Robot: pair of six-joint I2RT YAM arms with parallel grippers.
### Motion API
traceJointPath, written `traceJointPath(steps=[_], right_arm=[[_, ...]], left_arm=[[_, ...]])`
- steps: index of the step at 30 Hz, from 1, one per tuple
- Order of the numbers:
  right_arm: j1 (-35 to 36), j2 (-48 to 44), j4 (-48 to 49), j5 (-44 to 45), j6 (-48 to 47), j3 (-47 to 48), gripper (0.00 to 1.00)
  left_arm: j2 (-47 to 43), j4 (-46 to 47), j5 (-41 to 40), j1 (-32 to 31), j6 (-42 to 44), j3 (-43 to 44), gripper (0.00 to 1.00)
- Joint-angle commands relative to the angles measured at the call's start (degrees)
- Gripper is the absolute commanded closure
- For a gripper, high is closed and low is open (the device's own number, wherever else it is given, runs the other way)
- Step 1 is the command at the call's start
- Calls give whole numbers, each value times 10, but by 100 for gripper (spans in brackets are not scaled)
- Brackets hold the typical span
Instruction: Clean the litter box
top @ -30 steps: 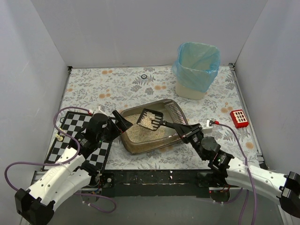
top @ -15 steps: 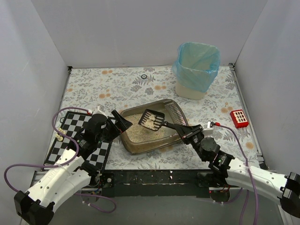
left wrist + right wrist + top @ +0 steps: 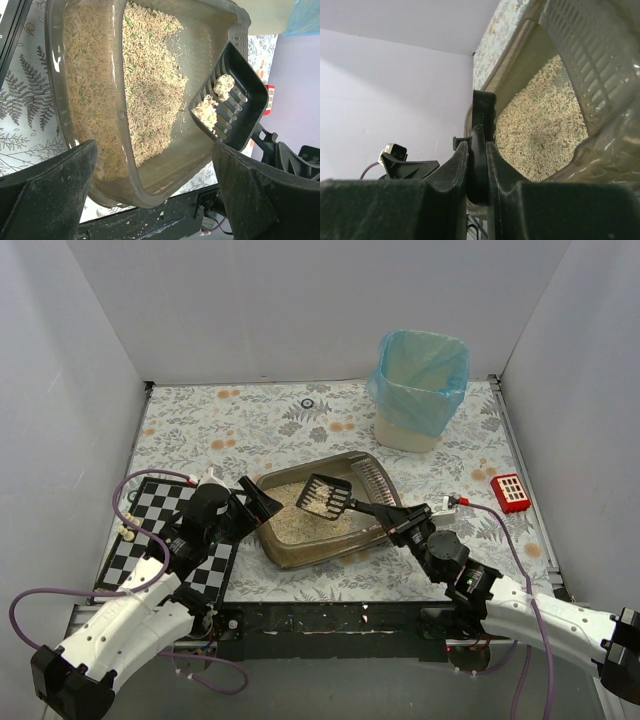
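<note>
Right gripper (image 3: pixel 399 523) tight on scoop (image 3: pixel 325 496) handle, arm low, outstretched over litter box (image 3: pixel 310 552).

Scoop (image 3: pixel 325 496) tilted; most litter sifted back into litter box (image 3: pixel 310 553).

scoop (image 3: pixel 325 495) over litter box (image 3: pixel 312 556), bin (image 3: pixel 404 430) behind, chessboard (image 3: pixel 150 506) left

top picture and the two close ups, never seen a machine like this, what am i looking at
This is a two-armed robot. The wide picture looks down from above; the other two come from cameras on each wrist. On the flowered cloth lie a litter box, a bag-lined bin, a checkered board and a small red object. The right gripper clamps a black scoop holding some litter over the box. The left gripper is open at the box's left rim.
</note>
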Motion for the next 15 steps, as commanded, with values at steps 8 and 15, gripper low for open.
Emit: traceJointPath(steps=[8,15], right_arm=[[3,15,-17,16,-33,60,99],[3,11,7,13,-59,68,99]], left_arm=[[10,8,15,-2,5,-1,2],[13,14,6,-2,6,-2,2]])
